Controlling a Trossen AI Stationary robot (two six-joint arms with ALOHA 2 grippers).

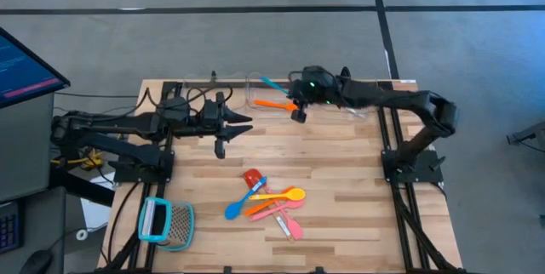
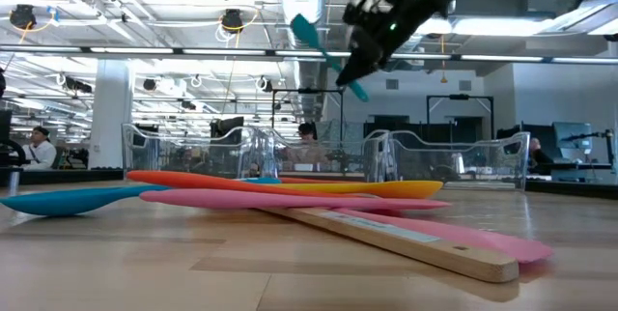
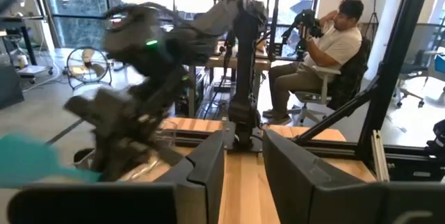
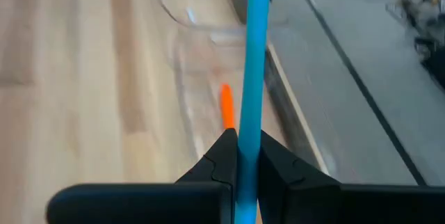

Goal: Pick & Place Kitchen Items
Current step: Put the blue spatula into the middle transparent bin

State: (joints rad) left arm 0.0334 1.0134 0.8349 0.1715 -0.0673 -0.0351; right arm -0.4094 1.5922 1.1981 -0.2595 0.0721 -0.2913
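Note:
My right gripper [image 1: 296, 100] is over the table's far edge, shut on a slim teal-blue utensil [image 1: 272, 84] that is held high above a clear plastic bin [image 1: 271, 95]. An orange utensil [image 1: 274, 103] lies in that bin. Several more utensils, blue [image 1: 243, 202], yellow [image 1: 281, 195], orange, pink and a red-headed spatula [image 1: 253, 177], lie in a pile on the table's middle. My left gripper [image 1: 234, 126] is open and empty, left of the bin. My right gripper pinches the teal-blue utensil's slim handle [image 4: 248, 123] between its two fingers [image 4: 224, 160]. The handle runs on past the fingertips, along the fingers. The utensil is lifted clear and tilted, with its broad end [image 2: 305, 31] uppermost, above the bins.
A second clear bin [image 2: 449, 156] stands beside the first at the far edge. A teal-framed mesh tool [image 1: 166, 222] lies at the near left corner. A person sits on a chair [image 3: 327, 50] beyond the table. A monitor [image 1: 25, 65] stands at the left.

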